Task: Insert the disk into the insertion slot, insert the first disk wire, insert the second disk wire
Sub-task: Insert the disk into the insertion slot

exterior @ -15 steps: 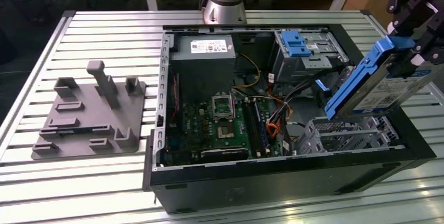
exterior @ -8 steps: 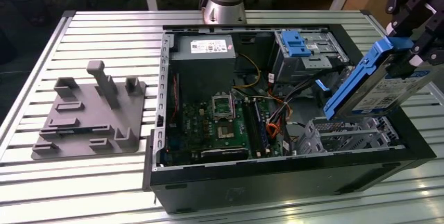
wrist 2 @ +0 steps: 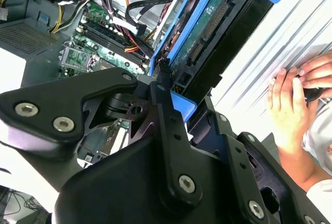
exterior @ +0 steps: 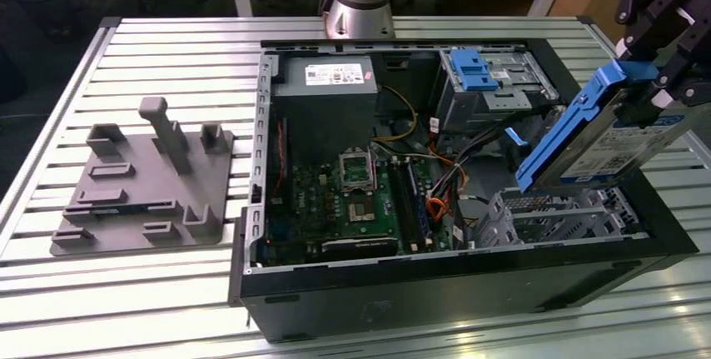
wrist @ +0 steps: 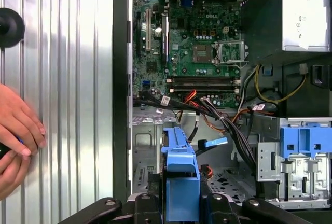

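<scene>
Exterior view: the table (exterior: 145,51) is carrying the open computer case (exterior: 444,288) near its edge on the exterior view's right. The insertion slot (exterior: 555,219) is sitting inside the case, the disk (exterior: 605,138) is hanging tilted just over it, and the fingers (wrist 2: 165,117) are clamping its blue carrier.

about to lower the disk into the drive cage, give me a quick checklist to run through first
1. Grip: gripper jaws shut on the blue carrier of the disk: ok
2. Alignment: disk tilted above the insertion slot: not ok
3. Slot empty: ok
4. Blue plug of the second disk wire clear of the path, it hangs close beside the carrier: cannot tell
5. First disk wire by the motherboard, not over the slot: ok
6. Person's hand outside the case, on the table: ok
</scene>
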Available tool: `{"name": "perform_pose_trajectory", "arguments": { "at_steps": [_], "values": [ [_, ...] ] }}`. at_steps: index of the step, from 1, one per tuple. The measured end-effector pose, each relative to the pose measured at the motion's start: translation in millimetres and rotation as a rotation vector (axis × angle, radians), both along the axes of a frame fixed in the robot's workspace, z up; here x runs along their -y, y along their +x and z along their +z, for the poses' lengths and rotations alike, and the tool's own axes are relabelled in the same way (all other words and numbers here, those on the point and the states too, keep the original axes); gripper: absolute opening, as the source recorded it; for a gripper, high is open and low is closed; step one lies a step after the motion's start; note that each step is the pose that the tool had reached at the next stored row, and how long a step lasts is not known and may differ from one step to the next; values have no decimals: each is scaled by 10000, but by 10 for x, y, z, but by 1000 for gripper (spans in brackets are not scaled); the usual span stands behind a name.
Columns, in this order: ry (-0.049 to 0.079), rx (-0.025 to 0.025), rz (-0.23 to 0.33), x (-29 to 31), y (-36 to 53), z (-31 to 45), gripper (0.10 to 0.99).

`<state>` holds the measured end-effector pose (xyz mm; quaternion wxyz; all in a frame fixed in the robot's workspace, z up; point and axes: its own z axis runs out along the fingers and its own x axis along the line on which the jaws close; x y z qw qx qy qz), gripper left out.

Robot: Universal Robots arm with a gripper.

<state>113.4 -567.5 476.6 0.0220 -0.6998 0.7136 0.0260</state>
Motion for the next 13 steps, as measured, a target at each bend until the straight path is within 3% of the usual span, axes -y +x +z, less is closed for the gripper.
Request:
{"name": "perform_pose_trajectory", "arguments": {
  "at_steps": [13],
  "values": [
    [8,-4,-1,0,0,-43,365]
  ]
}}
